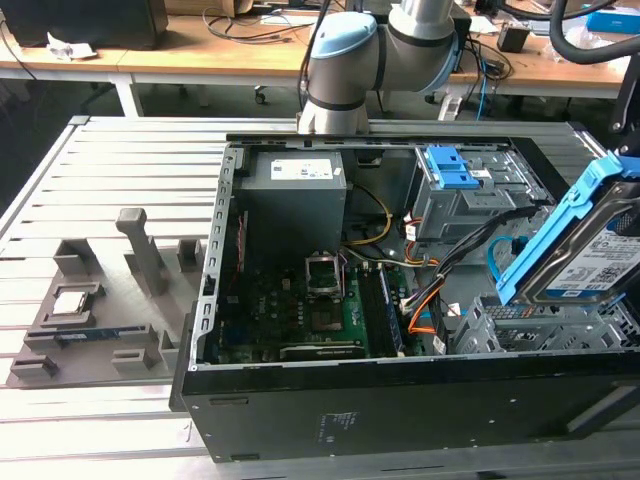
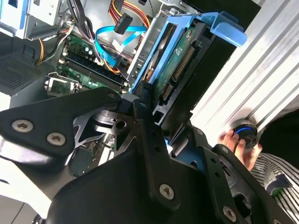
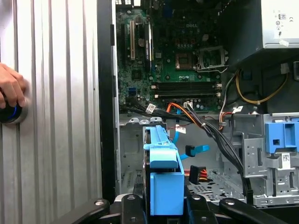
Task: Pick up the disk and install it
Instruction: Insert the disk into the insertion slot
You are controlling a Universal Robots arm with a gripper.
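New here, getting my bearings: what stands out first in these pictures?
The blue-railed disk hangs tilted in the gripper above the open case, at the exterior view's right. Then the green motherboard on the case floor, and a hand on a blue-lit knob beside the case.

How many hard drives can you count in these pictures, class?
1. The disk is held tilted in the gripper, above the open computer case at the exterior view's right. Others may sit hidden inside the drive cage.

The disk is silver metal in glossy blue plastic rails; the table is ribbed matt metal.
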